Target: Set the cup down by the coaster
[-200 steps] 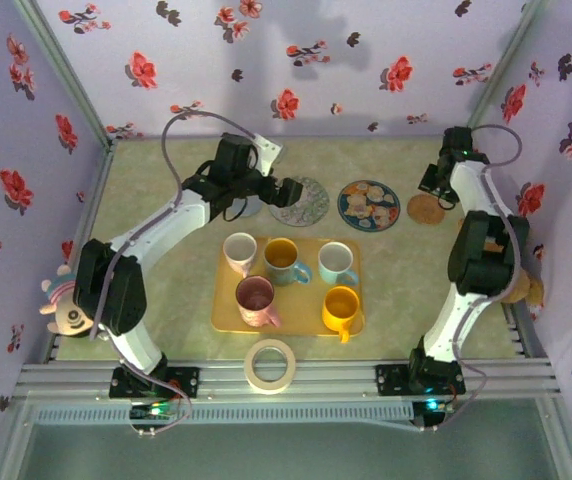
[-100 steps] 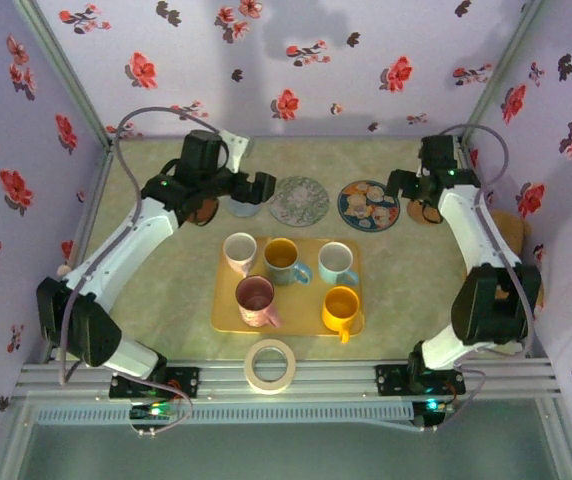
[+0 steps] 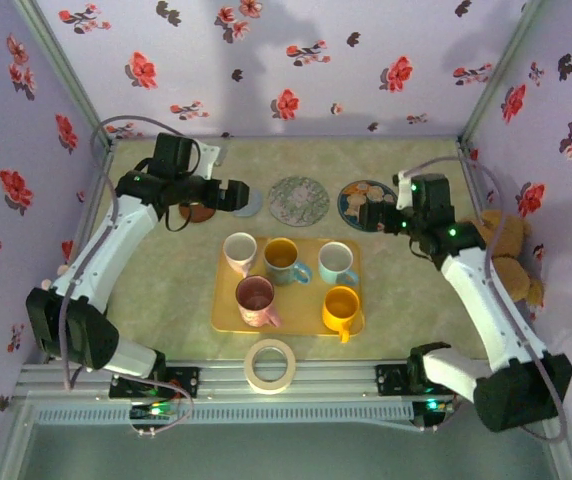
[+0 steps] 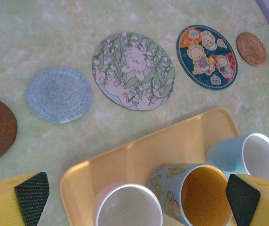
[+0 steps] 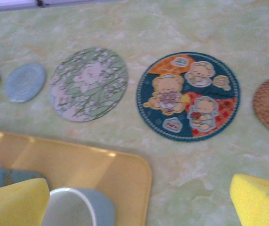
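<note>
Right gripper point(image 3: 370, 215) nearer; overhead, tape roll point(image 3: 250, 366)

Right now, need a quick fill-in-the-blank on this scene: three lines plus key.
1. The cups on the yellow tray number ___.
2. Between the blue coaster and the bear coaster lies the ___ coaster.
3. Both the left tool and the right tool stand ___, holding nothing.
Missing words: five; floral; open.

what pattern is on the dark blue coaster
Cartoon teddy bears cover that coaster; right wrist view shows it best.
</note>
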